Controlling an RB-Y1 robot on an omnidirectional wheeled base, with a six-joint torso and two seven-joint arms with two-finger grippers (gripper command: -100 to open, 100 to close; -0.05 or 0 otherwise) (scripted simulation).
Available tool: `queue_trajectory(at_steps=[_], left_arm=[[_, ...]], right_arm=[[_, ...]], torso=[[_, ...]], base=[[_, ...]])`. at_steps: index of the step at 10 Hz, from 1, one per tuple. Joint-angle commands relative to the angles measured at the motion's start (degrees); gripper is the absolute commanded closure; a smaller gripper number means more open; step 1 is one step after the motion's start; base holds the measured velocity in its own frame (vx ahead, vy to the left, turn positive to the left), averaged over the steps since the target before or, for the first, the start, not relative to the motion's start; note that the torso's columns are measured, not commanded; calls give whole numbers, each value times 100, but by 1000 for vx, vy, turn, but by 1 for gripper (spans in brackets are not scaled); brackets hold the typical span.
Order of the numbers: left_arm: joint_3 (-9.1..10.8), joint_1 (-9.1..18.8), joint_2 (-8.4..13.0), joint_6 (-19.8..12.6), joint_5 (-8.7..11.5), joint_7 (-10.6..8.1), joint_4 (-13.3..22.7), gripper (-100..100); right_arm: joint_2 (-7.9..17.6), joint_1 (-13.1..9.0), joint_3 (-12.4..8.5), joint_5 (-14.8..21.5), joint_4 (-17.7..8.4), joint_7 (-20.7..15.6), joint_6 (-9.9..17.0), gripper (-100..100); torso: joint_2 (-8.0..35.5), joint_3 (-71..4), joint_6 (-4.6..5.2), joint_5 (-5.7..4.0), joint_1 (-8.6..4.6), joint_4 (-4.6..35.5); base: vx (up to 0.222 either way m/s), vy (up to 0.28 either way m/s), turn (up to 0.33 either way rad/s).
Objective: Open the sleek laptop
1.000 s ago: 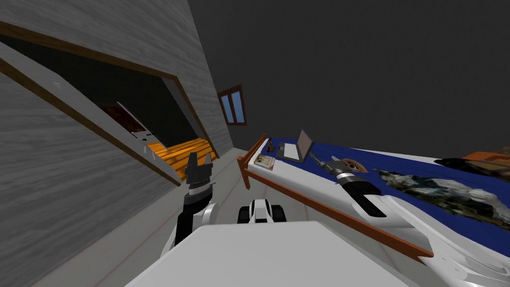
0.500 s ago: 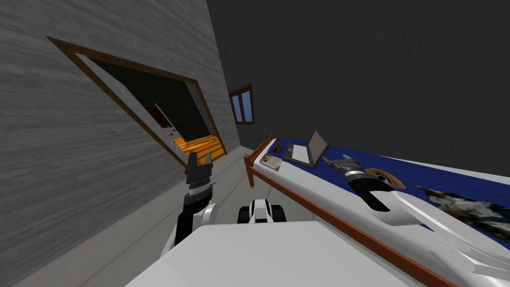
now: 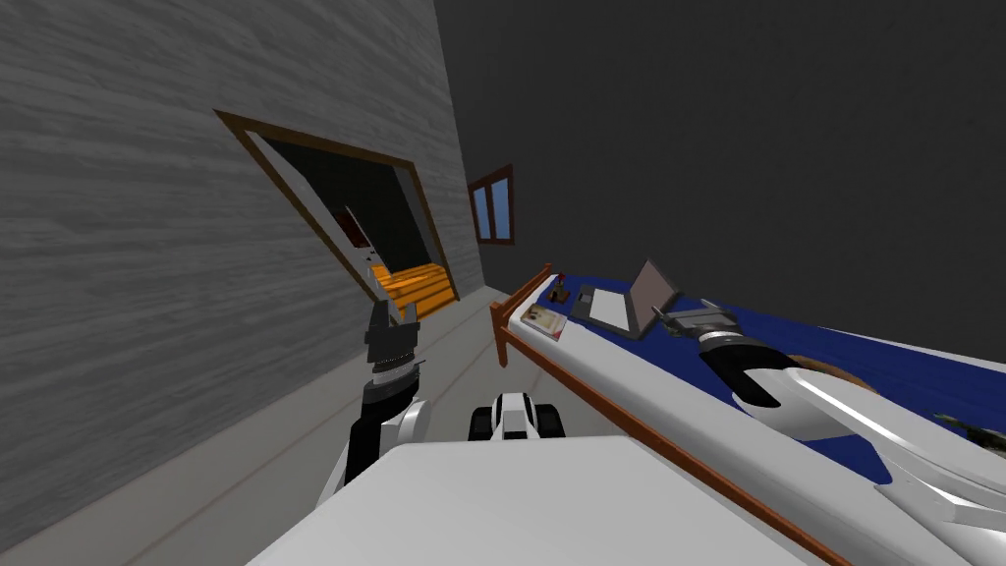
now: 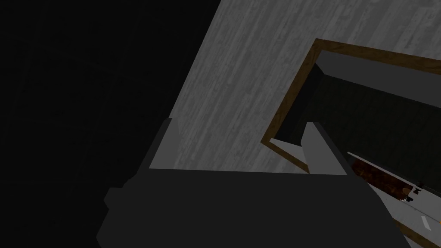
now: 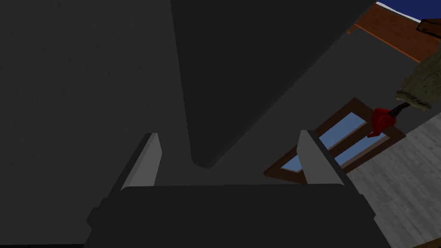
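Observation:
The laptop (image 3: 611, 307) lies near the foot end of the bed (image 3: 629, 393), its pale base flat and its dark lid (image 3: 653, 287) raised at a slant. My right gripper (image 3: 668, 316) hovers just behind the lid, open. In the right wrist view a rounded corner of the dark lid (image 5: 224, 86) reaches between the spread fingers of the right gripper (image 5: 226, 159), touching neither. My left gripper (image 3: 393, 312) is held up beside the chest, away from the bed. The left wrist view shows this left gripper (image 5: 243, 146) open and holding nothing.
The bed has a blue cover (image 3: 786, 329) and a brown wooden frame (image 3: 589, 398). A book (image 3: 546, 319) and a small red-brown object (image 3: 560, 292) lie at its foot end. An open doorway (image 3: 363, 226) is in the grey wall on the left, and a window is in the dark far wall.
The whole head view has swung, so the doorway, window and bed have slid to the right. My right gripper has stayed close behind the laptop lid. The left arm has not moved.

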State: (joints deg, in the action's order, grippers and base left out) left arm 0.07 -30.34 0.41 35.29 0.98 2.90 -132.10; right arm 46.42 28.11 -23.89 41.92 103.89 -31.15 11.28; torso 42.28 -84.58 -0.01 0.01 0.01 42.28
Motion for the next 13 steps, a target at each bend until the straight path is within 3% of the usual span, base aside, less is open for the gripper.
queue_trajectory(at_steps=[1, 2, 3, 4, 5, 6, 7, 8, 9, 10, 11, 12, 13], left_arm=[[0, 0, 0, 0, 0, 0, 0, 0], [0, 0, 0, 0, 0, 0, 0, 0], [1, -1, 0, 0, 0, 0, 0, 0], [0, 0, 0, 0, 0, 0, 0, 0], [0, 0, 0, 0, 0, 0, 0, 0], [0, 1, -1, 0, 0, 0, 0, 0], [0, 0, 0, 0, 0, 0, 0, 0], [0, 0, 0, 0, 0, 0, 0, 0], [0, 0, 0, 0, 0, 0, 0, 0], [0, 0, 0, 0, 0, 0, 0, 0], [0, -1, 0, 0, 0, 0, 0, 0], [0, 0, 0, 0, 0, 0, 0, 0], [0, -1, 0, 0, 0, 0, 0, 0]], right_arm=[[252, 0, -137, 172, -183, -146, 265, -100], [160, 42, -137, 147, -112, -107, 176, -100], [169, -34, -343, 209, -401, -124, 15, -100], [169, -34, -343, 209, -432, -124, 15, -100], [170, -113, -540, 264, -619, -129, -163, -100], [170, -113, -540, 264, -750, -129, -163, -100], [171, -192, -738, 319, -925, -135, -341, -100], [171, -192, -738, 319, -1067, -135, -341, -100], [172, -270, -935, 374, -1219, -141, -519, -100], [172, -270, -935, 374, -1385, -141, -519, -100], [173, -349, -1132, 428, -1549, -147, -698, -100], [173, -349, -1132, 428, -1702, -147, -698, -100], [174, -427, -1330, 483, -1932, -153, -876, -100]], torso=[[0, 0, -1, -1, 0, 0], [0, 0, 1, -1, -1, 0], [1, 2, 7, -2, -1, 0], [7, 4, -2, 1, 6, 2], [7, 5, 2, 0, 5, 1], [9, 5, -3, 1, 6, 2], [4, 4, 4, -1, -1, 1], [2, 2, -3, -1, -2, 0], [-4, -2, 3, -1, -4, -1], [-6, -3, -2, -2, 0, -2], [-4, -2, 4, -2, -5, -1], [1, 1, -2, -1, 1, 0], [2, 1, 2, -1, -4, 0]], base=[[-7, -14, 279], [-2, -9, 51], [-26, 14, 201], [-36, 25, 126], [-59, 40, 198], [-55, 35, 101], [-60, 37, 192], [-44, 34, 113], [-37, 43, 175], [-29, 30, 92], [-41, 44, 166], [-38, 32, 119], [-42, 37, 202]])
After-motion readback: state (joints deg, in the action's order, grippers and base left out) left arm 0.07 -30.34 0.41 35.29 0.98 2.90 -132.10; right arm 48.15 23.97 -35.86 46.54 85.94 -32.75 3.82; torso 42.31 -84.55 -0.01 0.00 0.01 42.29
